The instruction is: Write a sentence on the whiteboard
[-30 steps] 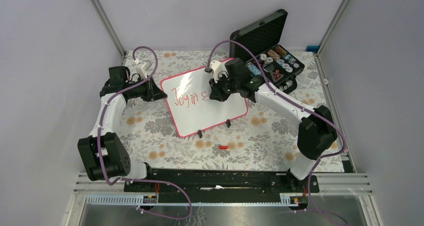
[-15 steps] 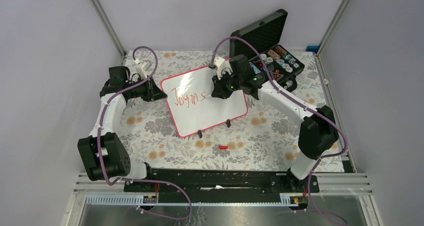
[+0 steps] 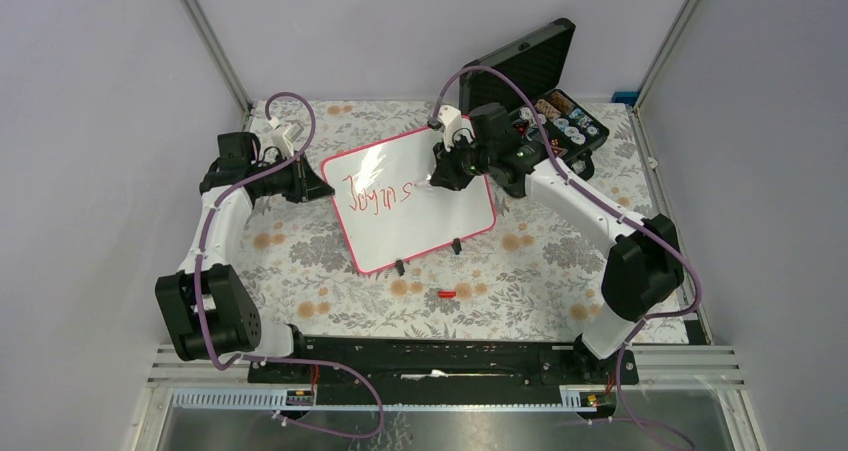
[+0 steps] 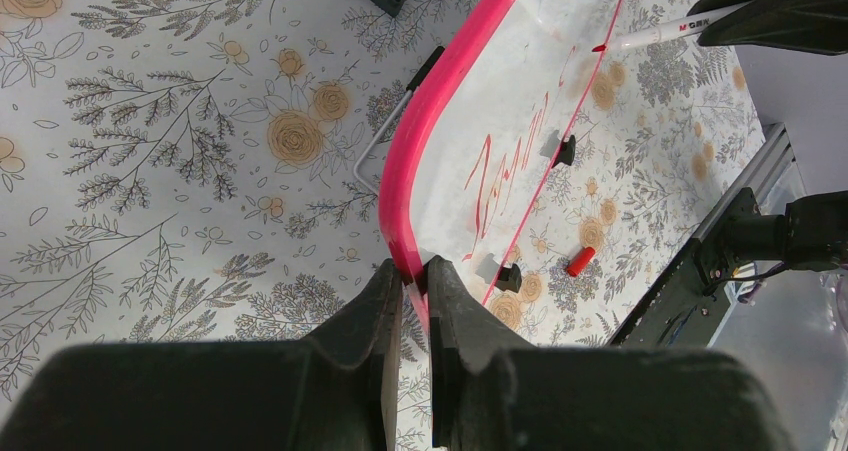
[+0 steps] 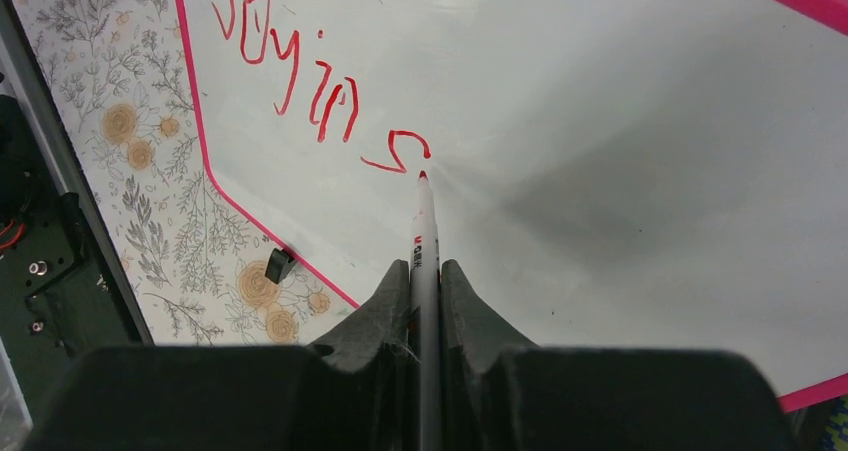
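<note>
The whiteboard (image 3: 410, 211) stood near the centre of the floral bench (image 3: 300, 261), its pink rim clamped by the left hand (image 4: 413, 269), while the right hand (image 5: 425, 266) gripped a marker (image 5: 422, 221) with its red tip just beside the last letter of the sentence (image 5: 310, 81), "Joy in s".

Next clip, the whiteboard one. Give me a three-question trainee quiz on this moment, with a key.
1. True or false: the left claw is shut on the pink rim of the whiteboard.
2. Multiple choice: the right claw holds A) an eraser, B) a red marker, C) nothing.
3. Fill in: the last letter written in the sentence is ___.
Key: 1 true; 2 B; 3 s.
</note>
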Action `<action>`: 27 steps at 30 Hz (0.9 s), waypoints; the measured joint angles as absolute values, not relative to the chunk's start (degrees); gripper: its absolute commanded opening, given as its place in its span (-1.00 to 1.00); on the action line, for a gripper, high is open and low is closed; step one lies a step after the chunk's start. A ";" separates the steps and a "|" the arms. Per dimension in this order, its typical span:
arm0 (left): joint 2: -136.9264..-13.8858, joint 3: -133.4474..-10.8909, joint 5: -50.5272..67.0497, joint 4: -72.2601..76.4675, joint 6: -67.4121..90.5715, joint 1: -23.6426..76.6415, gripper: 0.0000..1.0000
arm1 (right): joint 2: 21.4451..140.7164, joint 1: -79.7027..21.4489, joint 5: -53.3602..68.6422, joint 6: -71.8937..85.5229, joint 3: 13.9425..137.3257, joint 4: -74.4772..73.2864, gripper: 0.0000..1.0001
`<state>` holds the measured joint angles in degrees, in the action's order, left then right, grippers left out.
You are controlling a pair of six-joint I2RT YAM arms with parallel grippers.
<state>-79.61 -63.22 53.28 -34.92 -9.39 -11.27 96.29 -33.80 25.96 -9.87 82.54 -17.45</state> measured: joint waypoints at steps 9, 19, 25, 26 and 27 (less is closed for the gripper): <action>-79.61 -63.22 53.25 -34.89 -9.41 -11.27 -1.00 | 97.93 -33.80 25.39 -9.87 82.54 -17.45 -1.00; -79.61 -63.22 53.15 -34.89 -9.41 -11.27 -1.00 | 98.00 -33.80 25.61 -9.87 82.28 -17.28 -1.00; -79.61 -63.22 53.10 -34.89 -9.39 -11.27 -1.00 | 97.97 -33.93 26.50 -9.85 80.73 -17.26 -1.00; -79.61 -63.22 53.08 -34.89 -9.39 -11.27 -1.00 | 97.97 -33.98 26.65 -9.85 80.40 -17.26 -1.00; -79.61 -63.22 53.08 -34.89 -9.39 -11.27 -1.00 | 97.97 -34.04 26.72 -9.85 80.12 -17.28 -1.00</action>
